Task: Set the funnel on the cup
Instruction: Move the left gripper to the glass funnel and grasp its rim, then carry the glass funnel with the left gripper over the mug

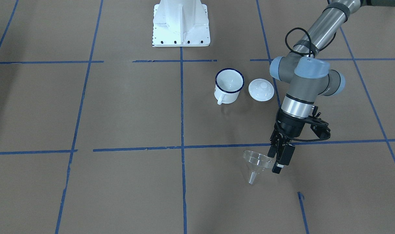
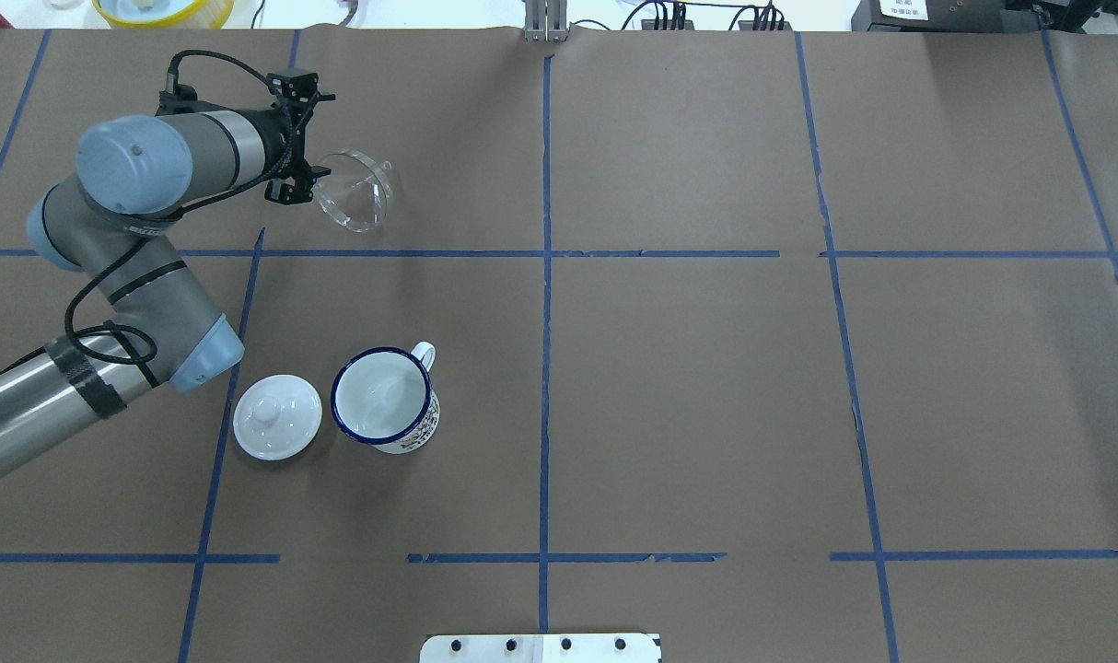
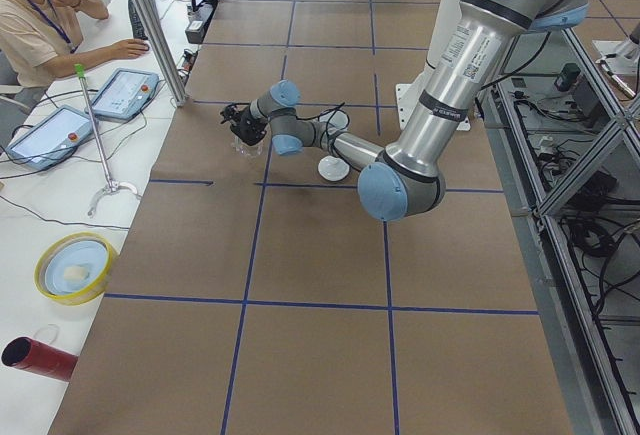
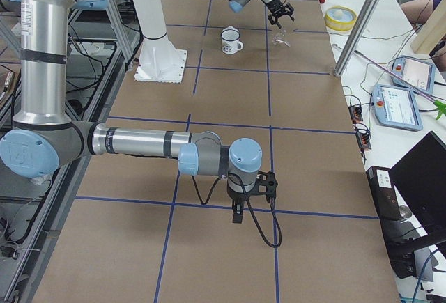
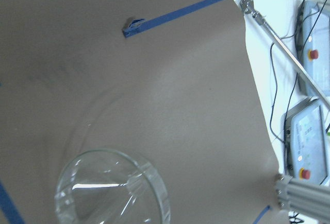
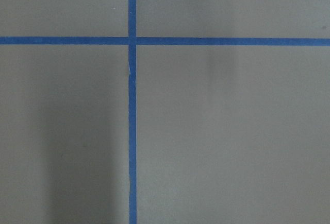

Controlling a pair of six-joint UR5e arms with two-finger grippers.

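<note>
Brown and gridded with blue tape (image 1: 182, 113), the table (image 1: 119, 110) is carrying everything. Facing the robot, the left end effector (image 1: 275, 160) is open at the rim of the funnel (image 1: 256, 162), which is resting on the table, well apart from the cup (image 1: 229, 85); a white lid (image 1: 261, 90) is lying just beside the cup. From overhead, the funnel is sitting beyond the cup, toward the table's far left. From the right end, the right end effector (image 4: 237, 214) is hovering low over the table; it is open.
</note>
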